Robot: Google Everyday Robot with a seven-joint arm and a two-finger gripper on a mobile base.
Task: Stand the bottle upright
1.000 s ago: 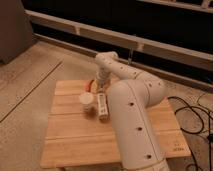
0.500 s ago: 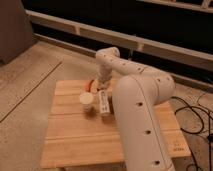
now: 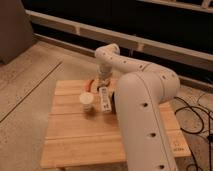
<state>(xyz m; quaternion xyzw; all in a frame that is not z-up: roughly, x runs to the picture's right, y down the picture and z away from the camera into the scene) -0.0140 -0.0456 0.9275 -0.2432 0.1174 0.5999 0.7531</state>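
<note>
At the far side of the wooden table [image 3: 75,142], the gripper [image 3: 103,86] points down from the end of the arm; its fingers are shut tight, and they seem to pinch the top end of the bottle [image 3: 105,101]. The bottle is slim and whitish with a faint label; it sticks out from the gripper toward me, and its low end is off the table top. Just to the left of the bottle, as I look at it, stands a short white cup [image 3: 87,100]; the two are close, but I cannot tell if they touch. A small orange-red thing [image 3: 89,84] lies on the table behind the cup, near the gripper. The big white arm [image 3: 145,110] bends over the table and hides its right part. Dark cables [image 3: 192,112] lie on the speckled floor [image 3: 30,75] to the right.
</note>
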